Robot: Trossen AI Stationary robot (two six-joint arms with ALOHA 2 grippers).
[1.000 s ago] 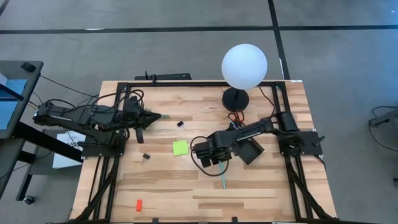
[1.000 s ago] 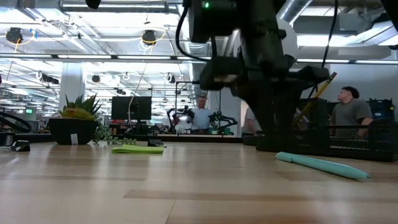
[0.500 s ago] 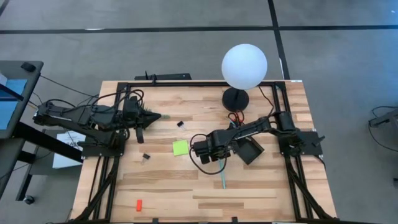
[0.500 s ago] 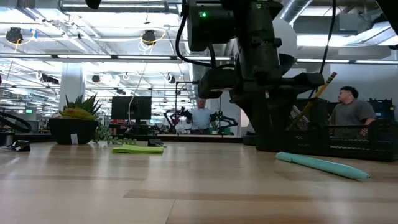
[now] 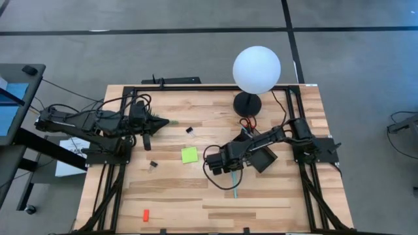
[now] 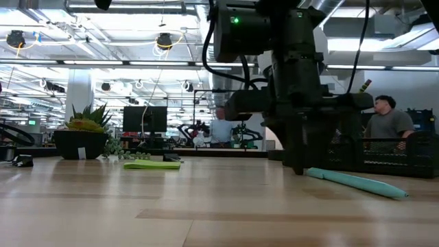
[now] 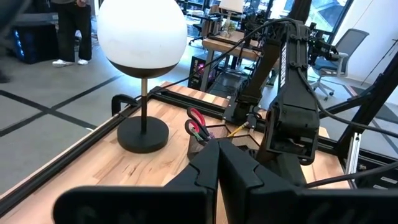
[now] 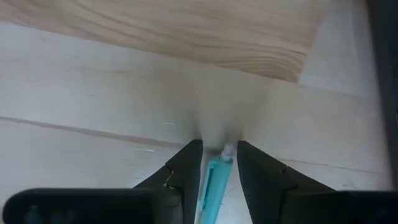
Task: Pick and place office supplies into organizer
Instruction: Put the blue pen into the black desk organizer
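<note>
A teal pen (image 5: 234, 188) lies flat on the wooden table; it also shows in the low view (image 6: 357, 182). My right gripper (image 5: 228, 172) is down at the table, open, with one finger on each side of the pen's far end (image 8: 216, 176). The black organizer (image 5: 262, 156) stands behind it, with red-handled scissors (image 7: 196, 124) upright inside. A lime-green sticky-note pad (image 5: 189, 155), two tiny black clips (image 5: 190, 130) (image 5: 153, 164) and a small red-orange piece (image 5: 145, 214) lie loose. My left gripper (image 5: 147, 141) is shut and empty at the table's left side. My right gripper points down with its fingers (image 8: 186, 168) on either side of the teal pen's far end (image 8: 217, 168). The pen lies flat on the table. I cannot tell whether the fingers touch it.
A white globe lamp (image 5: 257, 69) on a round black base (image 5: 247, 103) stands at the far edge. A small spiky green plant (image 6: 86, 130) stands at the left by my left gripper. People show in the room beyond the table (image 6: 387, 127).
My right gripper has moved a little toward the table's near edge and come down to the table, so its fingers now stand around the teal pen's far end. The pen has stayed where it was.
</note>
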